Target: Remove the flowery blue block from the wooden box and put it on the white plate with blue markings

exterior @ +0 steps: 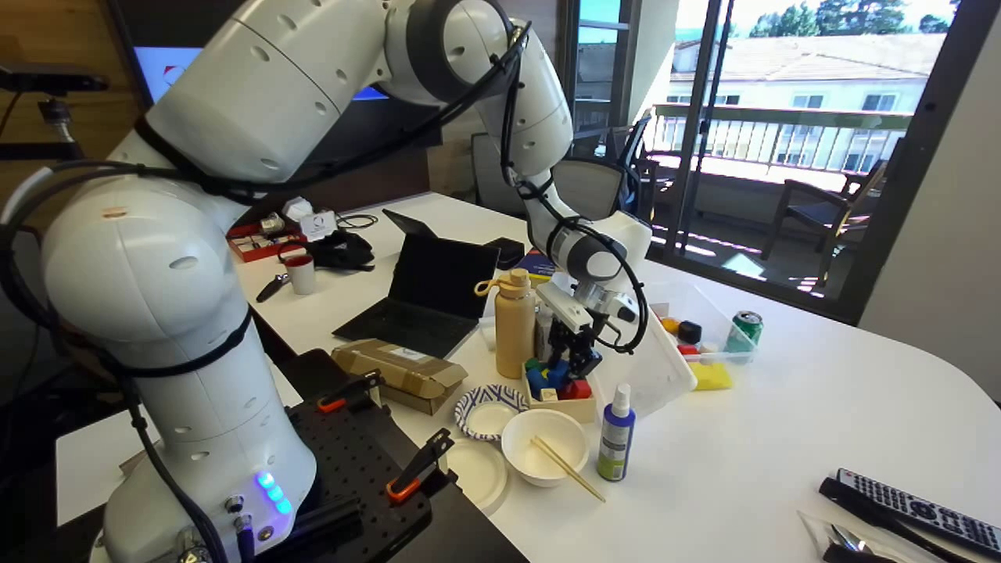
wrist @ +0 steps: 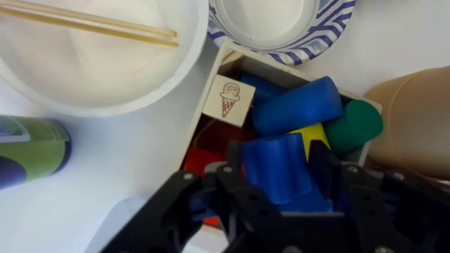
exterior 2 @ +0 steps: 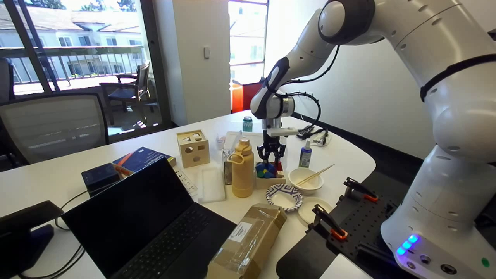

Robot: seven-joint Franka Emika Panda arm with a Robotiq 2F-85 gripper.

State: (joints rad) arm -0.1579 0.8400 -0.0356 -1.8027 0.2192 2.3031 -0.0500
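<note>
Flanking the flowery blue block [wrist: 276, 168] inside the wooden box [wrist: 272, 68] with parted fingers [wrist: 320, 165], one along either side in the wrist view. Cannot tell a firm grip from a mere straddle. Risking, most of all, a slip on the way up, from lifting before full pressure or from pinching unevenly across the rippled sides. Risking a double catch too, given another blue piece [wrist: 313, 202] apparently under the block and a yellow block [wrist: 313, 137] close by one fingertip; could drag either along, or jam. Needs a straight rise past the wall before any turn: on too flat a path, may knock the block against the rim or shove the box into the white plate with blue markings [exterior 2: 285, 199], just beside. By overshooting, may end at the white bowl [wrist: 116, 77] and snag the chopsticks [wrist: 105, 31]; by swinging wide the opposite way, may topple the tan bottle [exterior 2: 243, 170]. Releasing high or near the edge, may tip the probably light plate and roll the block onto the table [exterior: 727, 469].
</note>
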